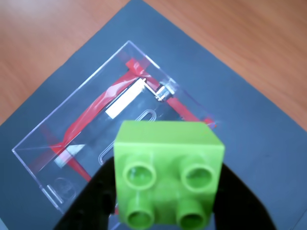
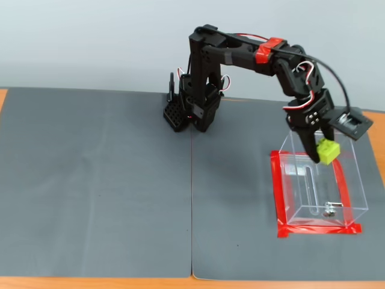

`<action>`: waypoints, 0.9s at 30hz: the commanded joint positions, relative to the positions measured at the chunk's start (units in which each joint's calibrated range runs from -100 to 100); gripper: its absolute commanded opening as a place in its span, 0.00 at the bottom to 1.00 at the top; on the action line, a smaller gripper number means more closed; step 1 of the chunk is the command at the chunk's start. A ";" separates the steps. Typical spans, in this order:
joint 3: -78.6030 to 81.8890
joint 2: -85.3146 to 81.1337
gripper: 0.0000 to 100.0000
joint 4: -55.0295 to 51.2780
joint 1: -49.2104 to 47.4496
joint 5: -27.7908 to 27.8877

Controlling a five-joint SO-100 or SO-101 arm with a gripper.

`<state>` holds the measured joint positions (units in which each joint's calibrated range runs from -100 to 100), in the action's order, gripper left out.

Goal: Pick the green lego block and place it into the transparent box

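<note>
Black gripper (image 2: 323, 152) clamps the green lego block (image 1: 169, 170), 4 studs showing, above the transparent box (image 2: 355, 180), seemingly over its back edge.

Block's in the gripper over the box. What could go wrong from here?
1. The green block hangs near the far wall of the clear box in the fixed view, not over its middle; released here it might clip the rim and fall out.
2. The gripper pinches only the block's lower sides in the wrist view, so it may tilt on release.
3. Descending could knock the thin walls off the red tape.
</note>
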<state>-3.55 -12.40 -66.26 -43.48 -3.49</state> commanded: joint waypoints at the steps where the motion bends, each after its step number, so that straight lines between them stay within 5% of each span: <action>1: -3.28 2.19 0.09 0.29 -1.39 -0.18; 21: -3.37 13.29 0.10 8.88 -7.58 0.24; 27: -2.92 13.29 0.29 8.19 -7.21 -0.18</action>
<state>-4.54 1.61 -58.28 -51.22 -3.49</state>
